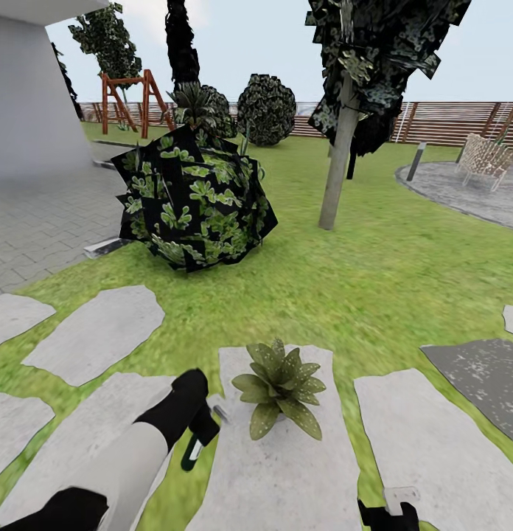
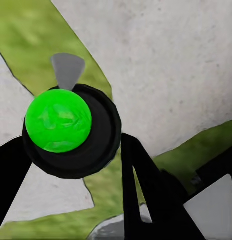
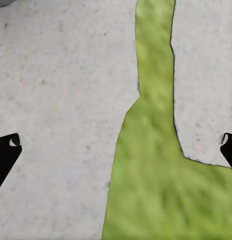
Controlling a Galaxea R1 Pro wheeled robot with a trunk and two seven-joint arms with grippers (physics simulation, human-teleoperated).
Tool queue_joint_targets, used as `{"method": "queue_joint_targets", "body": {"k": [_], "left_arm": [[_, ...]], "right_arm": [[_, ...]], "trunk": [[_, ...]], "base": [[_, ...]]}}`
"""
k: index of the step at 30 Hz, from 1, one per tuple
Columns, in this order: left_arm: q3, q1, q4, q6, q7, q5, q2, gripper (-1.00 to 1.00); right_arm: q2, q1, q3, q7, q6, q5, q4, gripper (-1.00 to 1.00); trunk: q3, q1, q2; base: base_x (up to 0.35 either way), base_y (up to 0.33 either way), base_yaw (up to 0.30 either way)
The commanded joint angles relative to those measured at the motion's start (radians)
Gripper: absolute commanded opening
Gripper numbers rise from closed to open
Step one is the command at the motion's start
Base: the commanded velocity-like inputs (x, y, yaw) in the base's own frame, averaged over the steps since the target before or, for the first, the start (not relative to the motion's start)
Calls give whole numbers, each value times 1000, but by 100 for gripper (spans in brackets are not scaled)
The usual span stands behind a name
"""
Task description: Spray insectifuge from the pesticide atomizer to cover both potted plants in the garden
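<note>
From the head camera, one potted plant [image 1: 279, 389] sat on a near grey stepping slab [image 1: 286, 472] in the lawn [image 1: 374, 280], with the left gripper [image 1: 200, 435] just to its left and a dark-leaved bush [image 1: 194, 199] farther off. Left wrist camera: the pesticide atomizer [image 2: 63, 127], green cap up, was pinched between black fingers [image 2: 146, 185]. Right wrist camera: the right gripper [image 3: 118, 142] hung over slab and grass, fingertips [image 3: 11, 142] spread wide.
</note>
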Motion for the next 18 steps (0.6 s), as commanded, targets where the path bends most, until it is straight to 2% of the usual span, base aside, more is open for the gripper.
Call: {"method": "queue_joint_targets", "body": {"k": [1,7,11,18], "left_arm": [[-1,0,2,2,-11,-12,0,-100],[-2,2,63,1,-14,-11,1,-100],[-3,4,97,-9,-14,-13,2,-100],[-4,5,99,-9,-14,-13,2,-100]], "right_arm": [[0,-1,-9,5,-3,5,1,100],[1,-1,-9,5,-3,5,-1,100],[1,-1,-9,5,-3,5,-1,100],[3,-1,-9,5,-3,5,-1,100]], "trunk": [[-1,0,0],[-1,0,0],[-1,0,0],[-1,0,0]], "base": [[0,0,0],[26,0,-39],[164,76,-272],[7,5,-299]]}}
